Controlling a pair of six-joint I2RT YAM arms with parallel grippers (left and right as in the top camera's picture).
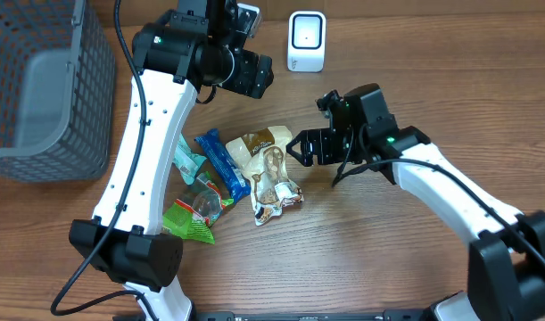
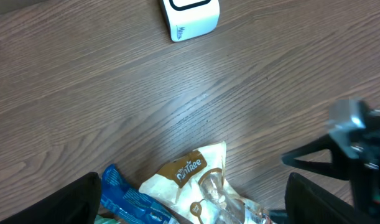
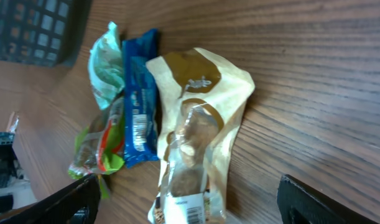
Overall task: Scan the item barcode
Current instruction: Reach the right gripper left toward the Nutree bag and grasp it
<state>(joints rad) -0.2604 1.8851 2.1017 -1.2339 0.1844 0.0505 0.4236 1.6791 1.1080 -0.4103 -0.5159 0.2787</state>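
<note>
A cream and brown snack pouch lies flat on the table, a white barcode label at its near end. A blue bar wrapper, a teal packet and a green packet lie to its left. The white scanner stands at the back. My right gripper hangs open at the pouch's right edge; in its wrist view the pouch lies between the spread fingers. My left gripper is open and empty, raised over the table between scanner and pile.
A grey mesh basket fills the back left corner. In the left wrist view the scanner is at the top, the pouch below, and the right gripper at the right edge.
</note>
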